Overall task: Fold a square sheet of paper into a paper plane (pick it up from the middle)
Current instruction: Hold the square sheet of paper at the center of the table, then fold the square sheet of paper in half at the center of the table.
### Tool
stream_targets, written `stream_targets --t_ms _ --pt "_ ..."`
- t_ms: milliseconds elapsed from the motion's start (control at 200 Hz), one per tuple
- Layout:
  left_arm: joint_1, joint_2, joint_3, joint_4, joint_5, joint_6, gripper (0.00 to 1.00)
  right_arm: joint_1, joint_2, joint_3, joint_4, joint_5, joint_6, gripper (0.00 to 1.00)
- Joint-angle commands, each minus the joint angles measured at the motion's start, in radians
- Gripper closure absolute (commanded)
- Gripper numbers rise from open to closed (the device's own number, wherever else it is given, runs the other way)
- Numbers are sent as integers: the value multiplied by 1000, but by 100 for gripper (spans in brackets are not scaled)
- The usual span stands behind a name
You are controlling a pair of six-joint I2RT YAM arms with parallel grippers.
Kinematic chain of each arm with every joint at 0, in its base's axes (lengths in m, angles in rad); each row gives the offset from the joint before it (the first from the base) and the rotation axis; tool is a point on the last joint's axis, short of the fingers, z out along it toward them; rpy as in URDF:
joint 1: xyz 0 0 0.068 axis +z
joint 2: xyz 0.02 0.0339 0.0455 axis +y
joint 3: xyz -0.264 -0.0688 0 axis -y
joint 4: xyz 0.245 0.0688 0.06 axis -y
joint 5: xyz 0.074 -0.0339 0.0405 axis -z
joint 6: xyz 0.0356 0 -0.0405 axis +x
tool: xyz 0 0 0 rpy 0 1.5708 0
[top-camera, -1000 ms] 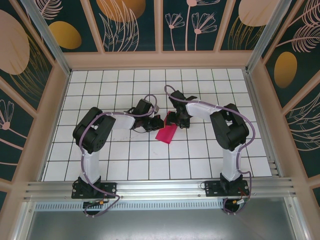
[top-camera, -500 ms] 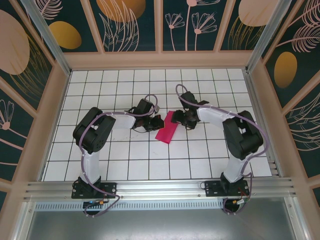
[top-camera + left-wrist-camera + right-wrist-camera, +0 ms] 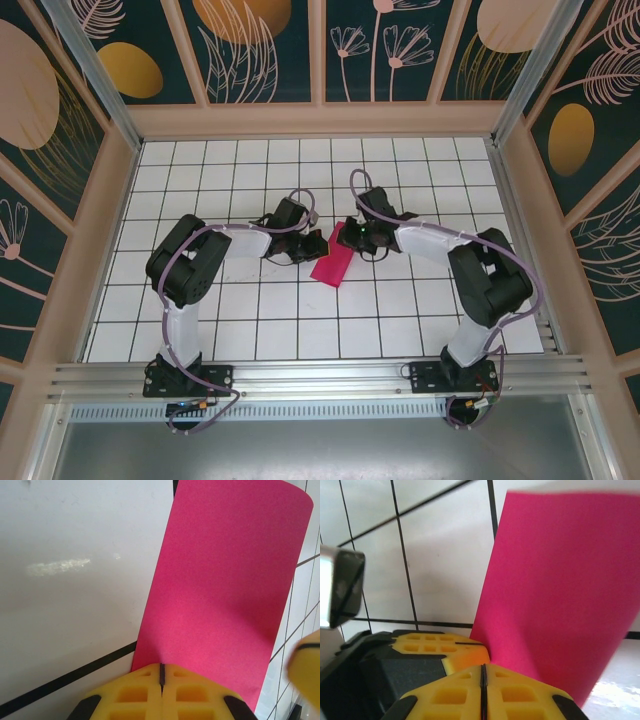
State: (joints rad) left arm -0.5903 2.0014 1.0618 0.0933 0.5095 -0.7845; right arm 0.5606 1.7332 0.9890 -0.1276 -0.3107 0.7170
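The square sheet of paper point(image 3: 332, 266), folded into a narrow magenta strip, is lying just off the centre of the white gridded table point(image 3: 250, 320), its long axis running from 1 o'clock down to 7 o'clock in the top view. The left gripper point(image 3: 314, 246) is sitting at the strip's 10 o'clock edge. In the left wrist view its yellow fingers point(image 3: 135, 695) are pressing together with only a thin seam showing, and the paper is fanning out from their tips toward 12 o'clock, so they are pinching its edge. The right gripper point(image 3: 347, 238) is covering the strip's 1 o'clock end. In the right wrist view its fingers point(image 3: 520, 695) are closing above the paper's near edge. Half a second ago the right gripper was standing off to 3 o'clock of that end with its jaws spread. Since then it has been moving in and closing its jaws above the paper, while the left arm and the paper are keeping their places.
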Motion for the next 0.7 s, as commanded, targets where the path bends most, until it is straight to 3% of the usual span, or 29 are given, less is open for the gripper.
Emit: stream_targets --t_ms 0,375,696 --pt "14 83 -31 -170 -211 -9 100 12 26 -18 55 -67 16 91" --pt "14 91 -26 -190 -229 -31 100 6 74 -45 -60 -27 -24 91" --pt "14 90 -42 -195 -262 -52 100 -8 50 -137 -52 -15 -35 91"
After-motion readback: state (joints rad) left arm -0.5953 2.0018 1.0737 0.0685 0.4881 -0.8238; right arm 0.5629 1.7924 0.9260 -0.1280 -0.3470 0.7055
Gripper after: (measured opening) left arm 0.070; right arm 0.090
